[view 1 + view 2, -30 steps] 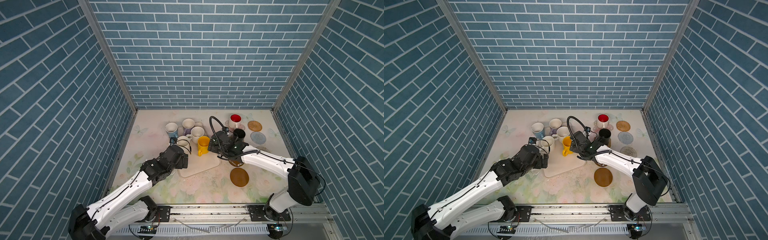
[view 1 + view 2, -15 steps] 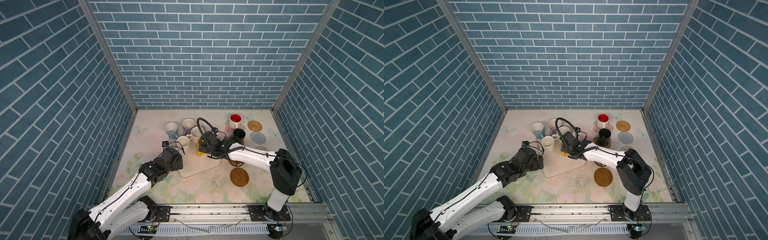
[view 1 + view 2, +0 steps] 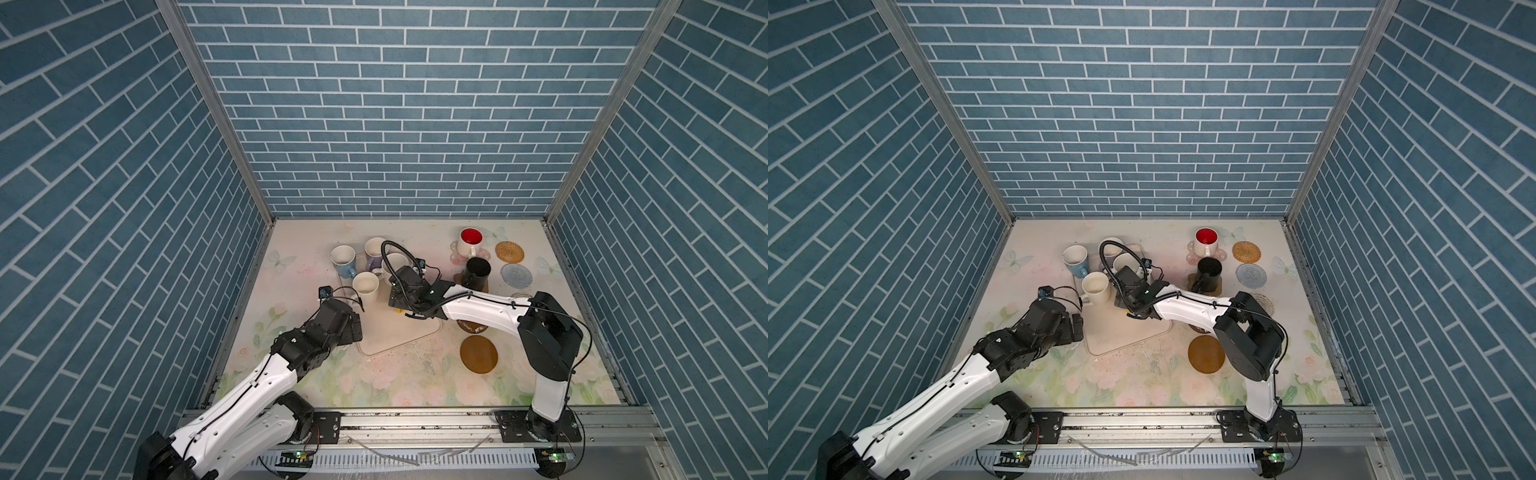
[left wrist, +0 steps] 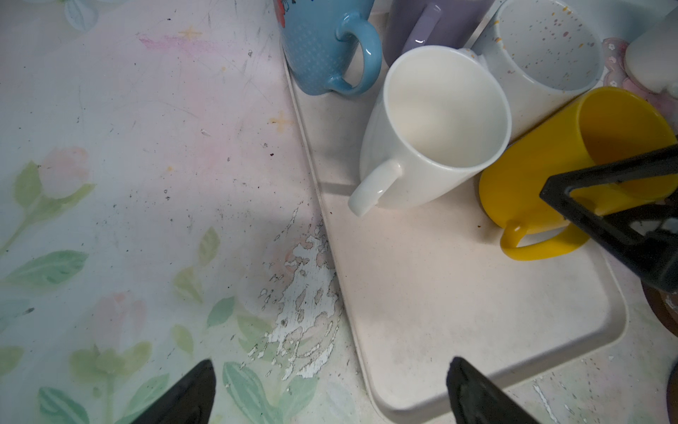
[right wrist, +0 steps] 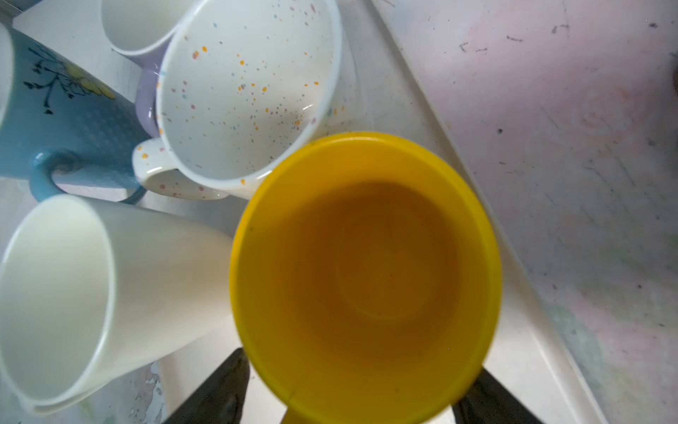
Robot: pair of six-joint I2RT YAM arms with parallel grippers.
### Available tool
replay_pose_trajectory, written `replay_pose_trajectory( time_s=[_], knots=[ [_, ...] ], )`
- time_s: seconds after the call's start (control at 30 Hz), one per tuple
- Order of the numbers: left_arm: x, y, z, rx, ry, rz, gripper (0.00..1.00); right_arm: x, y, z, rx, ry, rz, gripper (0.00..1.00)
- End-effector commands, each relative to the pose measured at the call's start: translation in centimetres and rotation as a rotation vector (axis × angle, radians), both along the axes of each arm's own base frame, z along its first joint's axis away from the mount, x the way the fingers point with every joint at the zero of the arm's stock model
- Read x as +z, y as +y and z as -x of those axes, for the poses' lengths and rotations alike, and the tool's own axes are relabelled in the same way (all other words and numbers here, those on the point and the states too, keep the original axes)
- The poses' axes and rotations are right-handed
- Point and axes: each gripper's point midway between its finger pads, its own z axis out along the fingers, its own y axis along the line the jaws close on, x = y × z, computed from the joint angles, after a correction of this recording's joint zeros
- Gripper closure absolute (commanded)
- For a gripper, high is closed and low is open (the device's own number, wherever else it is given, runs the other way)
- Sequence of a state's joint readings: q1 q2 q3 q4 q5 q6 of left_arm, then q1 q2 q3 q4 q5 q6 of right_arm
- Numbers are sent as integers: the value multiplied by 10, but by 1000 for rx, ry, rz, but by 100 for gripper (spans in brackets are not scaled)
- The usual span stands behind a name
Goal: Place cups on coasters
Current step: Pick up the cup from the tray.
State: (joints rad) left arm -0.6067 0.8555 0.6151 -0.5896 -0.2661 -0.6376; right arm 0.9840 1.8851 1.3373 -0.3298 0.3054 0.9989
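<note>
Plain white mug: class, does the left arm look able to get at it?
Probably yes. The left claw is open, nothing stands between it and the plain white mug, and the handle points its way. The yellow mug sits close beside.

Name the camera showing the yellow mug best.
Right wrist: the yellow mug sits large, rim and inside plain. Left wrist shows its side and handle, partly blocked. Both top views hide nearly all beneath the right arm.
</note>
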Motion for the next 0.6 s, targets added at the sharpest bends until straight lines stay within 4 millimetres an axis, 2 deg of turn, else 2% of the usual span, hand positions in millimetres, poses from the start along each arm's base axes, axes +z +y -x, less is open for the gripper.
replay_pose_trajectory(
  time_s=[0.0,0.27,0.5,0.57],
  knots=[
    [-3,3,2,6,7,-1,1,5,4,-1,-33,10,-3,18],
    [-3,0,1,-6,6,9,1,-7,-11,9,-13,44,66,33],
    [-2,-2,0,-7,4,18,1,-10,-20,15,26,48,112,57],
    [-2,-3,-1,-6,5,20,1,-12,-19,14,40,54,119,61]
  ],
)
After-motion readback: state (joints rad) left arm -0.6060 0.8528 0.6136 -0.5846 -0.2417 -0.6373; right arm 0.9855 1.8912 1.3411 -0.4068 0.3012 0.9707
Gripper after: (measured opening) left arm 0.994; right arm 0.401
